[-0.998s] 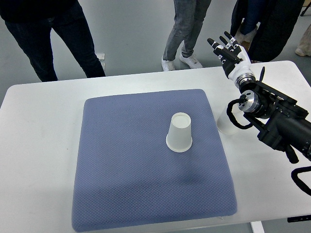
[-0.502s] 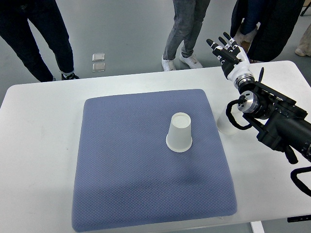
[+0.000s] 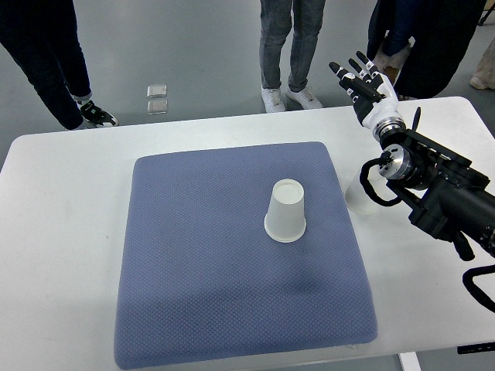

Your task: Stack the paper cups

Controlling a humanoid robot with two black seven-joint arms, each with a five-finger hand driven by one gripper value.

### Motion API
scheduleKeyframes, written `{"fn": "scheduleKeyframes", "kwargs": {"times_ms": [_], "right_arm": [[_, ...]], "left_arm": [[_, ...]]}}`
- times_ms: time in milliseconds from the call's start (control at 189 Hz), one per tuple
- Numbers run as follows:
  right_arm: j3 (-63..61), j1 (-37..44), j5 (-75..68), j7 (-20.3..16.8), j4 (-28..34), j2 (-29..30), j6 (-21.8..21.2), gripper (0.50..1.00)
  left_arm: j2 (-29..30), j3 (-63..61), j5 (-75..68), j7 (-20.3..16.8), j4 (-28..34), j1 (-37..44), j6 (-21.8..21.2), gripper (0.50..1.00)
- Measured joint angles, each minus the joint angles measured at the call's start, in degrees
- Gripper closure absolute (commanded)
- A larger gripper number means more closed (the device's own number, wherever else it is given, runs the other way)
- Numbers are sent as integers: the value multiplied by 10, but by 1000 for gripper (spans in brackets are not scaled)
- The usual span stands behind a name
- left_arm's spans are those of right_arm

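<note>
Cups are what we look for first: one white paper cup stands upside down on the blue-grey mat, a little toward three o'clock from the mat's middle, its wider rim resting on the fabric and its flat base facing up. At three o'clock from it, just off the mat's edge on the white table, we see a second cup, partly hidden behind the dark forearm and cable loop of the right arm, so we cannot tell which way up it stands. The two cups sit near each other but apart, with the mat's border between them. We find the right hand raised at about one o'clock in the frame, over the table's far edge, its fingers spread wide and straight with the palm showing, grasping nothing and touching neither cup. Its arm runs back toward four o'clock and leaves by the right edge. We see no left arm anywhere. Beyond the table, at twelve o'clock, the legs and shoes of people stand on the grey floor, and two small square plates lie on the floor at eleven o'clock.
</note>
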State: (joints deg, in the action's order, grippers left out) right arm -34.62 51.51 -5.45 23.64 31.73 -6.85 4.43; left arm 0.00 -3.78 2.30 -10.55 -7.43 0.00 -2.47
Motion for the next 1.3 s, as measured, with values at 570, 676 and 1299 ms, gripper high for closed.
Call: {"fn": "scheduleKeyframes", "kwargs": {"times_ms": [570,676,1299], "right_arm": [[19,39,31,-6,13,-47,-17,587],[44,53,96,-8,33,-92,-58,587],[227,156,500,-8,276,-331,-266,587]], "left_arm": [[0,0,0,0,0,0,0,500],[0,0,0,0,0,0,0,500],[0,0,0,0,0,0,0,500]]}}
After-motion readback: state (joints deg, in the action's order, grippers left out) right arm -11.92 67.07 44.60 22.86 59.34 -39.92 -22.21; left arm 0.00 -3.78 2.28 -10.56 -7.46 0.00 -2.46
